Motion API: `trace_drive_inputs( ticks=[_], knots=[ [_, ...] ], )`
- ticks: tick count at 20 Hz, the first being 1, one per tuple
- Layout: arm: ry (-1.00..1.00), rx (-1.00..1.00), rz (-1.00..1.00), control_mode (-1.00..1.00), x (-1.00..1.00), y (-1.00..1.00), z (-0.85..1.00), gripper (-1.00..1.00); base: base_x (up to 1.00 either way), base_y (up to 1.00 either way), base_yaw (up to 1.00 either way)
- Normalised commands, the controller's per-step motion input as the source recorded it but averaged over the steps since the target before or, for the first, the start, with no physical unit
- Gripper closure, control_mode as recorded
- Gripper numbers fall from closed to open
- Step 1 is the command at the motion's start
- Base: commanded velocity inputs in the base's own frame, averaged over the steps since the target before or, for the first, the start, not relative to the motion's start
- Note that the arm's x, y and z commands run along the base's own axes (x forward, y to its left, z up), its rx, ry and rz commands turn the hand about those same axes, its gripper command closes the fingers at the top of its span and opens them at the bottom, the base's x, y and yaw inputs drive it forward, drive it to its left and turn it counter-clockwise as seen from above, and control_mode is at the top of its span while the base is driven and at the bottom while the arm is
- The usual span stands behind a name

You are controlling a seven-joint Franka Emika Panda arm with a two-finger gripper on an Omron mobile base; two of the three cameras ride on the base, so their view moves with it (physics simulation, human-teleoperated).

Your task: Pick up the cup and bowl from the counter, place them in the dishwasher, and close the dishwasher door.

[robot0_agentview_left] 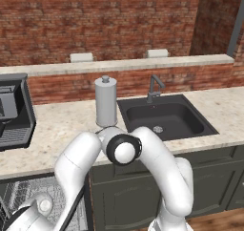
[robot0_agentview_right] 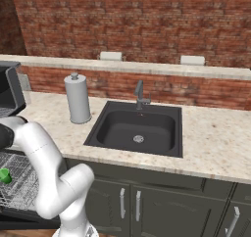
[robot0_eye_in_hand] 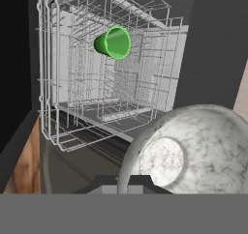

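The end effector (robot0_eye_in_hand: 128, 180) is clamped on the rim of the bowl (robot0_eye_in_hand: 189, 148), its tips close together at the bottom of the hand view, where the bowl hangs large and near with its open inside turned toward the camera. It sits low, in front of the open dishwasher (robot0_eye_in_hand: 203, 44), above the pulled-out wire rack (robot0_eye_in_hand: 111, 83). The cup (robot0_eye_in_hand: 114, 43) already lies on its side in the rack, mouth toward the camera; from the right base view it shows as a green spot (robot0_agentview_right: 5, 176) among the wires.

The main risk, as I judge it, is the grip itself: a thin pinch on a glossy, curved rim could let the bowl swing or slip before it reaches the rack. Let go too high, it could bounce off the wires and roll onto the lowered door (robot0_eye_in_hand: 63, 165) or the floor. Coming in too low or too far left, the bowl or the arm (robot0_agentview_left: 143, 158) could strike the rack's front edge and push it. A careless entry could also knock the cup loose. Anything left sticking out past the rack would block the door from closing. The table (robot0_agentview_left: 66, 125) no longer carries either dish, just the coffee machine and the grey canister (robot0_agentview_left: 106, 101) beside the sink (robot0_agentview_left: 164, 118).
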Motion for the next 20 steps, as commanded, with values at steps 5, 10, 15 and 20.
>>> trace_drive_inputs(
  ticks=[5, 10, 15, 20],
  knots=[
    [0.00, 0.00, 0.00, -1.00, 0.30, -0.27, -0.27, 1.00, 0.00, 0.00, 0.00],
    [0.02, 0.00, 0.00, -1.00, 0.39, -0.20, -0.38, 1.00, 0.00, 0.00, 0.00],
    [0.04, 0.00, 0.00, -1.00, 0.39, -0.01, -0.47, 1.00, 0.00, 0.00, 0.00],
    [0.03, 0.00, 0.00, -1.00, 0.31, 0.00, -0.41, 1.00, 0.00, 0.00, 0.00]
  ],
)
